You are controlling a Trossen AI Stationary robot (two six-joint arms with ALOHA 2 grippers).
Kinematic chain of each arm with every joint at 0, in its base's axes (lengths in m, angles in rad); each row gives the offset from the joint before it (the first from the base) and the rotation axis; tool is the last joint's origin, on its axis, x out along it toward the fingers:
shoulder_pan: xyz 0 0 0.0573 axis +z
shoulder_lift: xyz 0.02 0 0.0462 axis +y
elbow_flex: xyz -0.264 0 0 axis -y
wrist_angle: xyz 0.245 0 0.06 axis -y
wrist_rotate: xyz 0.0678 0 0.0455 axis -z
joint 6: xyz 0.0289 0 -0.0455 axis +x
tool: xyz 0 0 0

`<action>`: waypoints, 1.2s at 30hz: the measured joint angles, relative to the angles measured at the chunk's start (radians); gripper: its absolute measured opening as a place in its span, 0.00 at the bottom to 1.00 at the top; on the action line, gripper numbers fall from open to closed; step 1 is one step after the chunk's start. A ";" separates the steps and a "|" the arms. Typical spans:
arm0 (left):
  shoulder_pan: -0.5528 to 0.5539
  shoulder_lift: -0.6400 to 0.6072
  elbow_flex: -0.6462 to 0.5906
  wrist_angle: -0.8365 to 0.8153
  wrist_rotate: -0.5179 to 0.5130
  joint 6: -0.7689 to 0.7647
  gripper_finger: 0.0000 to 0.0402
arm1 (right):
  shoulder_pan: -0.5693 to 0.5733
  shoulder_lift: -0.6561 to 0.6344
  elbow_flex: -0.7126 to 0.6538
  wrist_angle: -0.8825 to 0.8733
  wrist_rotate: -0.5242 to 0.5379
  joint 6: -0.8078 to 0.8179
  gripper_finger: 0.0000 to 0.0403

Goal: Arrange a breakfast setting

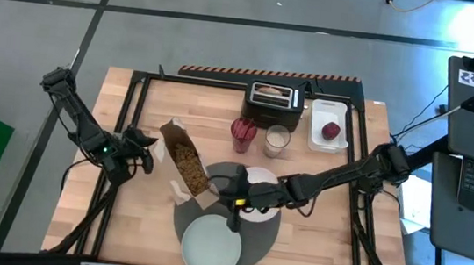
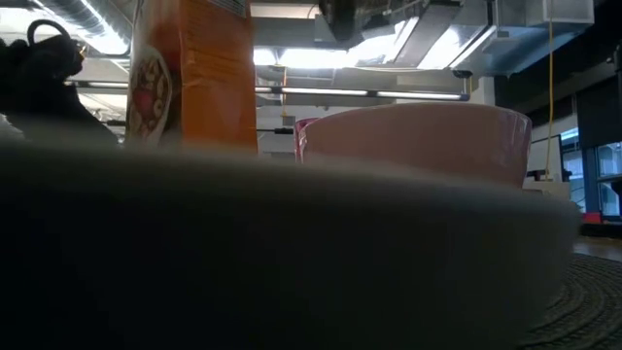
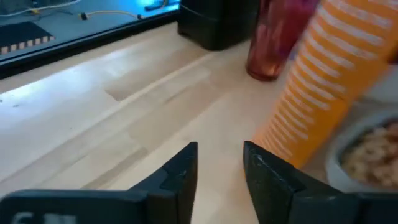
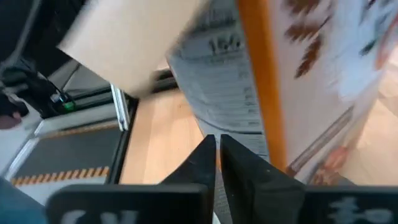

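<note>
A: Wood table, whole top in the high view. What's the biggest thing on it?

B: Dark-grey placemat, round, near edge, about centre. Next is the cereal box, orange, top open, at the mat's far-left edge.

A: Plate?

B: Pale mint plate lies on the near part of the mat and hangs slightly over the near-left rim. In the low view its rim fills most of the picture.

A: Bowl?

B: White bowl is on the far part of the mat, just right of the box, close to the plate. The left wrist view shows cereal only in a picture on the box.

A: Other stuff?

B: Black toaster at the far edge, white tray to its right with a red item on it. Red cup and glass of milk sit side by side between the toaster and the bowl.

A: Arms?

B: Right gripper reaches in from the right and hovers over the bowl's left rim, close to the box. Its fingers are pressed together; can't tell if anything is pinched. Left gripper is over bare wood left of the box, fingers a narrow gap apart, nothing between them.
</note>
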 joint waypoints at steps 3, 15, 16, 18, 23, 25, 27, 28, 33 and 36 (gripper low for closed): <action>0.030 0.000 -0.016 0.049 -0.053 0.001 0.21 | 0.000 0.032 0.035 0.002 -0.013 -0.004 0.01; 0.162 0.001 -0.070 0.456 -0.055 0.328 0.01 | 0.000 0.050 0.054 -0.026 -0.036 0.038 0.04; 0.180 0.001 -0.070 0.473 -0.043 0.362 0.01 | 0.000 0.049 0.054 -0.038 -0.033 0.038 0.03; 0.218 0.001 -0.070 0.484 -0.011 0.405 0.00 | 0.000 0.049 0.054 -0.067 -0.021 0.038 0.01; 0.297 0.001 -0.072 0.510 0.058 0.494 0.00 | 0.000 0.049 0.054 -0.085 -0.011 0.038 0.03; 0.324 0.001 -0.072 0.575 0.091 0.574 0.00 | 0.000 0.049 0.054 -0.106 -0.006 0.039 0.03; 0.352 0.001 -0.072 0.657 0.136 0.678 0.00 | 0.000 0.049 0.054 -0.115 0.014 0.038 0.02; 0.366 0.001 -0.072 0.694 0.159 0.729 0.00 | 0.000 0.049 0.054 -0.117 0.017 0.038 0.02; 0.429 0.001 -0.072 0.754 0.283 0.846 0.00 | 0.000 0.049 0.054 -0.136 0.033 0.034 0.02; 0.451 0.001 -0.072 0.754 0.360 0.871 0.00 | -0.002 0.049 0.054 -0.154 0.062 0.034 0.03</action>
